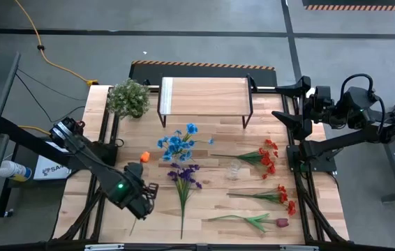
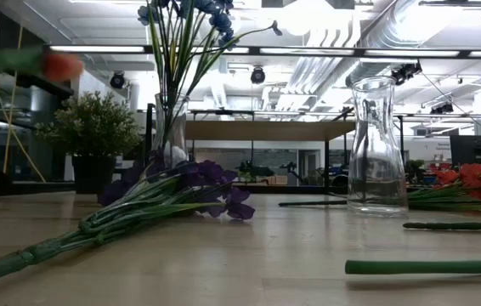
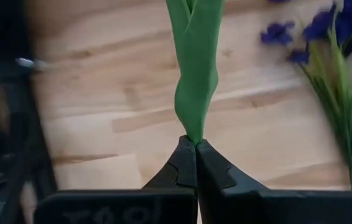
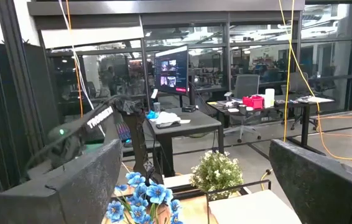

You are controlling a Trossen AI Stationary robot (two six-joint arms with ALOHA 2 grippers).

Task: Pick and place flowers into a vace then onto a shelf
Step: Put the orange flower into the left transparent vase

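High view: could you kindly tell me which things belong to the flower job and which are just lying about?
Job: left gripper shut on orange flower; blue flowers in vase; purple flowers; red flowers; empty vase; shelf.
Lying about: potted plant; yellow cable; right gripper, idle.

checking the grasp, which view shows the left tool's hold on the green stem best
The left wrist view: the left tool is shut on the green stem, pinching it partway along. The high view shows that tool near the table's front left, the stem barely visible. The low view shows only a blurred orange bloom and part of its stem at upper left. The right wrist view misses it.
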